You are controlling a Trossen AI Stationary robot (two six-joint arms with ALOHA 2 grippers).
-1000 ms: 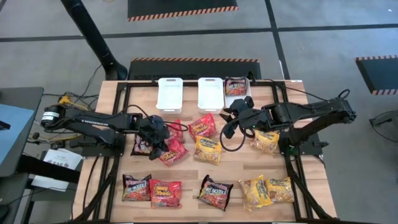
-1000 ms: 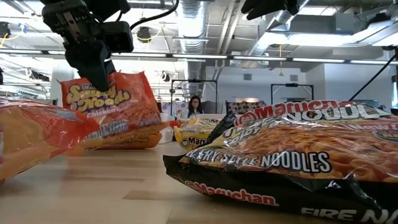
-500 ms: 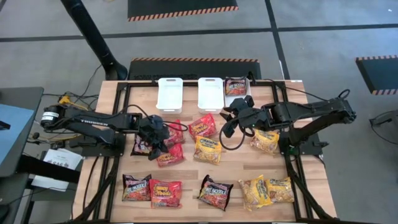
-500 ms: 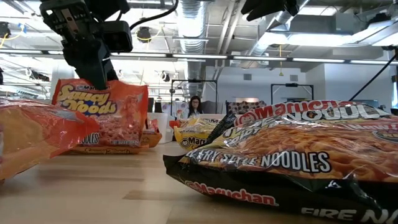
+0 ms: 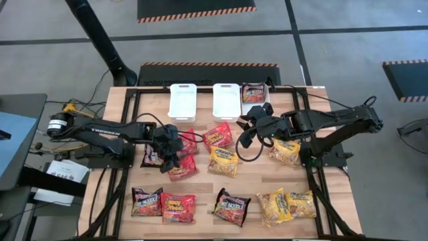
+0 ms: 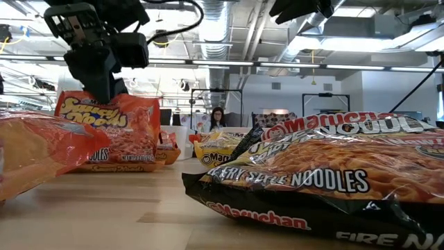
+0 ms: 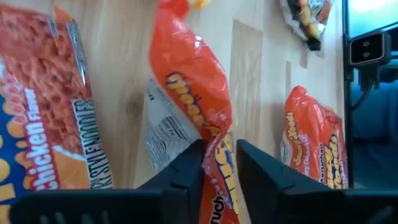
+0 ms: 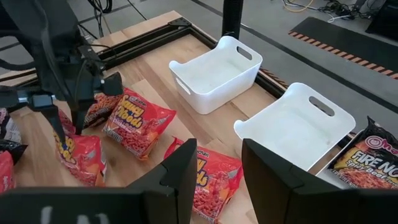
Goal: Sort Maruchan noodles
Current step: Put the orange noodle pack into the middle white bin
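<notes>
Near the middle of the table (image 5: 120,100), left of centre, a red packet (image 5: 182,167) is being let go at its upper edge by the left gripper (image 5: 170,155); in the left wrist view the two fingers (image 7: 186,171) are opening around the crinkled wrapper (image 7: 198,106), and in the low view the packet (image 6: 111,132) is seen upright with its lower edge at or just above the wood. The step in hand is judged to be the pick-up of this red packet for sorting.

At the far edge three bins are lined up: the left bin (image 5: 182,102) and the middle bin (image 5: 226,100) are shown empty, while a dark packet (image 5: 253,92) is already lodged in the right bin (image 5: 265,106). The right gripper (image 5: 251,128) is held over the table between the bins and the packets below, its fingers spread and nothing held, as the right wrist view shows.

Other packets are left unsorted: red ones (image 5: 217,135) and a yellow one (image 5: 223,161) near the centre, another yellow (image 5: 286,151) toward the right edge, and a row along the near edge, among them a dark packet (image 5: 231,206).

Next, the packet would need to be gripped again, lifted clear of its neighbours, carried toward the far edge and released over one empty bin. Since it would be gripped only by thin film, a slip is a risk.
</notes>
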